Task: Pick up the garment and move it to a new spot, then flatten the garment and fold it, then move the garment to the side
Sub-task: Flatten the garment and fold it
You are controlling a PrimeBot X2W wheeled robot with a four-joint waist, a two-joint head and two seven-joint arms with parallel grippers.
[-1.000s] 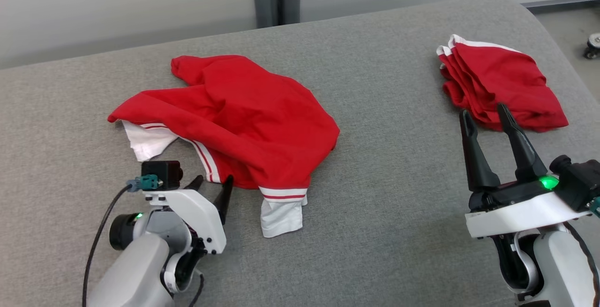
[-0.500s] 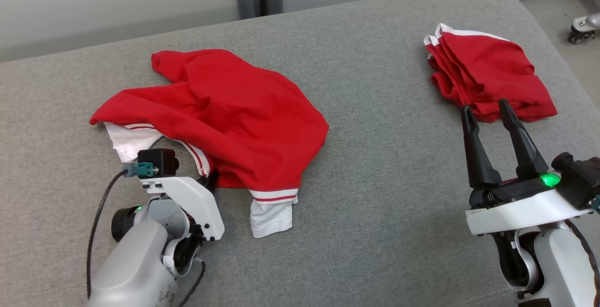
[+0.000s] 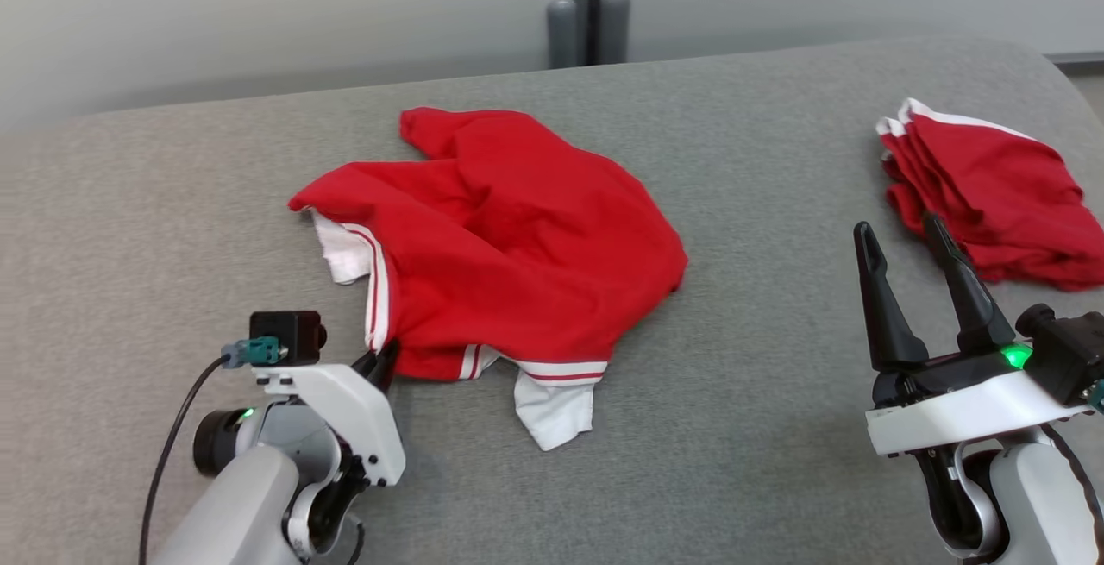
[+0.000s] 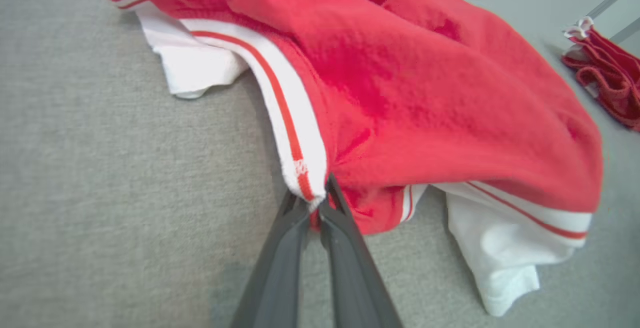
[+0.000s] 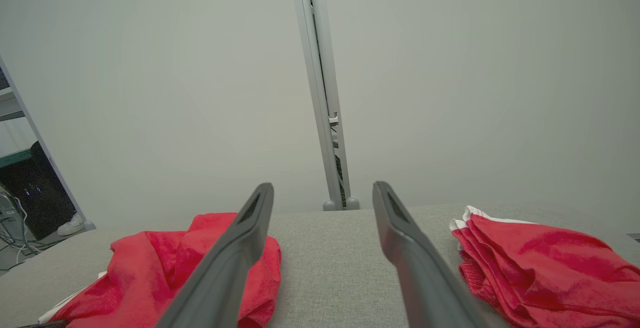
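Grip: left pincer [image 4: 314, 207] clamped on shirt [image 3: 517, 237] hem stripe — lift slow, watch slip; right pincer [image 3: 904, 233] wide, empty — avoid folded pile [image 3: 992, 190].

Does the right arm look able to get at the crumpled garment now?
Probably yes: the right gripper stands open, with bare grey surface between it and the crumpled garment, whose hem the left gripper pinches.

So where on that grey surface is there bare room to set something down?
Bare: the wide strip between the crumpled garment and the folded red pile, and the stretch left of the garment. Crowded: the right edge, around the pile.
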